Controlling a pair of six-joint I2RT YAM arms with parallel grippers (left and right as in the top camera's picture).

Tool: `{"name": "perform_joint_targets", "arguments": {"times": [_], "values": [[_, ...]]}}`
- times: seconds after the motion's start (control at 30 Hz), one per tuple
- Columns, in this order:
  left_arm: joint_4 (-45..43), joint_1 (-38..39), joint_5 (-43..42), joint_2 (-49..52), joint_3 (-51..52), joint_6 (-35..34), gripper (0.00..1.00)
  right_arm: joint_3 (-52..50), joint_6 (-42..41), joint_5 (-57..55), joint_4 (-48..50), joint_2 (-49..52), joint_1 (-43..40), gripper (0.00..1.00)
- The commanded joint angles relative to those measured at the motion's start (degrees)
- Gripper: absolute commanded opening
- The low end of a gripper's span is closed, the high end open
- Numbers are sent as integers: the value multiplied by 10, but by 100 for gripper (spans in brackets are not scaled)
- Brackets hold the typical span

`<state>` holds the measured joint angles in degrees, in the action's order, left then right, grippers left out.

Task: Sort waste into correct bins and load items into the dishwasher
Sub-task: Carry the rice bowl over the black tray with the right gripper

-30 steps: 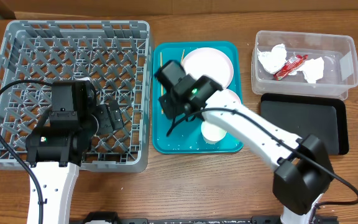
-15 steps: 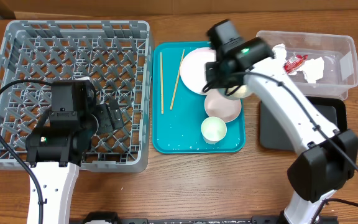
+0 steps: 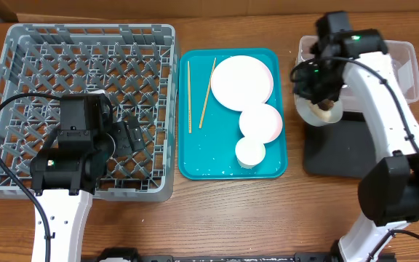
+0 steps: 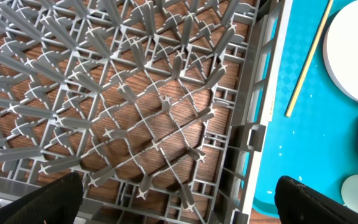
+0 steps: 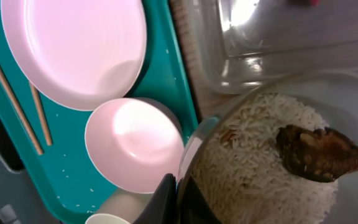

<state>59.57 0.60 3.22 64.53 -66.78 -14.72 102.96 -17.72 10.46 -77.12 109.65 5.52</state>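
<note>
Over the far left corner of the black tray [image 3: 362,149], just on the robot's side of the tub [image 3: 395,54], your right gripper [image 5: 178,190] is clamped on the rim of the bowl [image 3: 326,114]. The bowl sits roughly level and carries the rice [image 5: 253,155] with the lump [image 5: 321,152] on top. Most of the tray lies below and to the robot's right of the bowl, and its long axis runs left to right. By my reading, a tip toward that side would drop the food well inside the tray, while a tip the other way risks spilling past its left edge. The tub's near wall is just beside the bowl, so watch that clearance. Your left gripper [image 4: 179,186] hangs wide open over the rack [image 4: 135,112], well apart from both bins, so this move belongs to the right arm.
</note>
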Motion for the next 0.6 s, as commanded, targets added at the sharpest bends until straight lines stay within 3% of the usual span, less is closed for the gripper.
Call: {"name": "perform_joint_targets", "arguments": {"times": [0.0,0.57], "values": [[-2,-2,-5,0,-11,-7,100,-27,28,53,-3,-25,-34,4],[-2,-2,-5,0,-11,-7,100,-177,270,421,3,-25,-240,4]]}}
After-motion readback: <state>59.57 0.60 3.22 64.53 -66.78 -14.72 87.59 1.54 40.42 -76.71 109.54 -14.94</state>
